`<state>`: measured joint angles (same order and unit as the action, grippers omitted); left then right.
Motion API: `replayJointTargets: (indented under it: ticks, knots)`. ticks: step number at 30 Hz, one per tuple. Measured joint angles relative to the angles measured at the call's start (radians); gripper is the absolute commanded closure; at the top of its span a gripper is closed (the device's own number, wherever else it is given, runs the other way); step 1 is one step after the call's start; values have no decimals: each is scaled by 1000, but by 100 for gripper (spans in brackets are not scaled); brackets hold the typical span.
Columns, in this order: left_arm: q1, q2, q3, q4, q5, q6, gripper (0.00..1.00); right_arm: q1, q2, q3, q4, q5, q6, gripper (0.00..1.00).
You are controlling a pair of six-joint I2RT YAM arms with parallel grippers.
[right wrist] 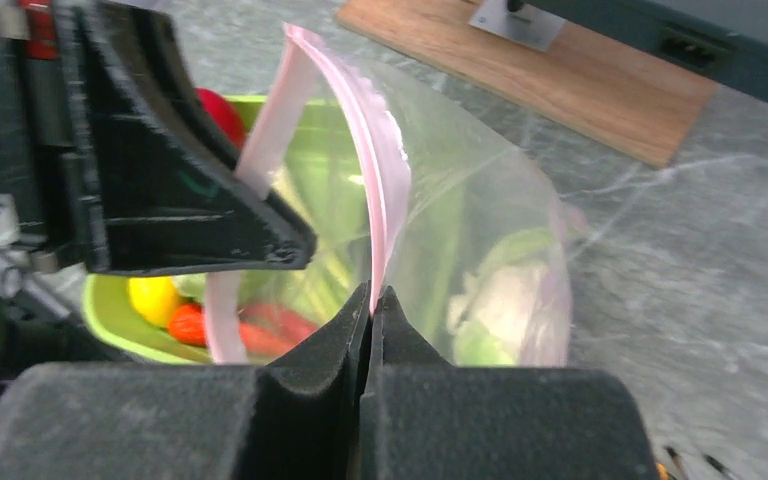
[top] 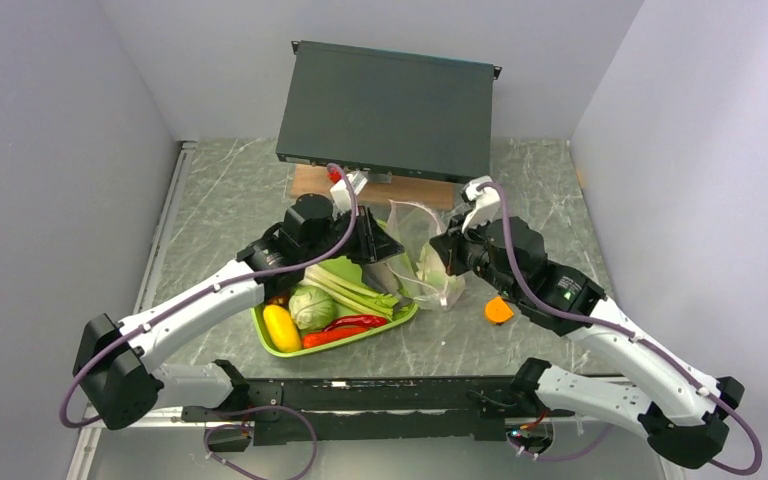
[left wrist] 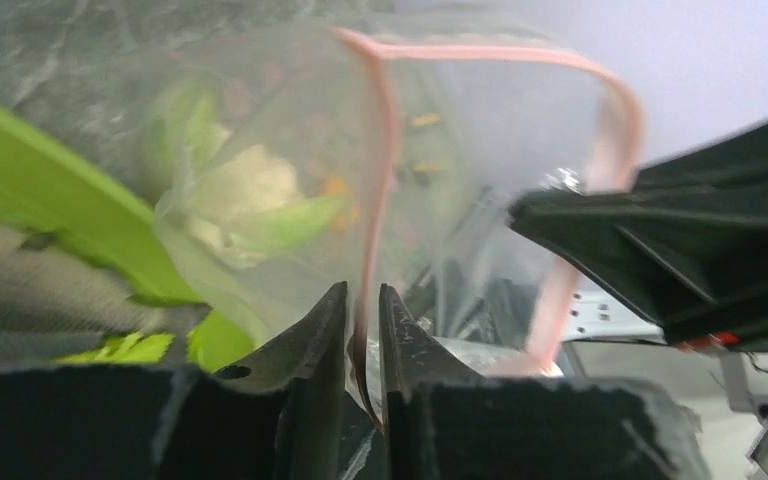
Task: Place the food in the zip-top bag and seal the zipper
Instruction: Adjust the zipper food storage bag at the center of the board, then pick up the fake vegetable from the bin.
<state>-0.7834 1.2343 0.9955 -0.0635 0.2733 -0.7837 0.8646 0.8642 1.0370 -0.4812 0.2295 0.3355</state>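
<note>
Right hand (right wrist: 371, 295) pinches the zipper (right wrist: 388, 165); left hand (left wrist: 362, 298) stands narrow around it, grip unclear.

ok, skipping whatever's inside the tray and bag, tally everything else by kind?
left gripper, right gripper: 2
bag: 1
tray: 1
board: 1
black box: 1
orange piece: 1
Total: 7
</note>
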Motion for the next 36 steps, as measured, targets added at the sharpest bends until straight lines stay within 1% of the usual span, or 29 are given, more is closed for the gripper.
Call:
replayJointTargets:
  ticks: [2, 5, 9, 12, 13, 14, 18, 20, 22, 24, 28, 30, 33, 36]
  knots:
    - [-6, 6, 0, 37, 34, -13, 81, 0, 21, 34, -54, 47, -38, 100]
    - [-13, 51, 31, 93, 101, -40, 86, 0, 70, 128, -138, 153, -81, 100]
    - [-15, 115, 61, 177, 168, -76, 85, 0, 71, 171, -183, 188, -101, 100]
    - [-15, 111, 55, 180, 174, -84, 81, 0, 58, 171, -215, 180, -103, 100]
    - [-15, 104, 50, 177, 172, -82, 77, 0, 57, 171, -221, 179, -103, 100]
    - [-15, 94, 41, 173, 166, -79, 70, 0, 57, 170, -224, 174, -103, 100]
    - [-15, 30, 10, 125, 124, -53, 41, 0, 56, 146, -213, 133, -104, 100]
    - [-17, -8, 7, 82, 90, -27, 27, 0, 57, 129, -202, 109, -105, 100]
    - [-17, -60, 1, 29, 47, 0, 18, 0, 62, 120, -197, 86, -105, 100]
    - [-17, -122, -17, -13, 7, 24, 13, 0, 68, 119, -190, 69, -105, 100]
    - [-17, -274, -58, -127, -89, 85, 8, 0, 72, 119, -177, 42, -108, 100]
    - [-17, -325, -61, -198, -143, 108, 5, 0, 72, 119, -172, 31, -108, 100]
    - [-17, -376, -76, -298, -233, 130, 3, 0, 74, 119, -167, 23, -108, 100]
    - [-17, -393, -103, -406, -323, 137, 3, 0, 87, 121, -166, 23, -109, 100]
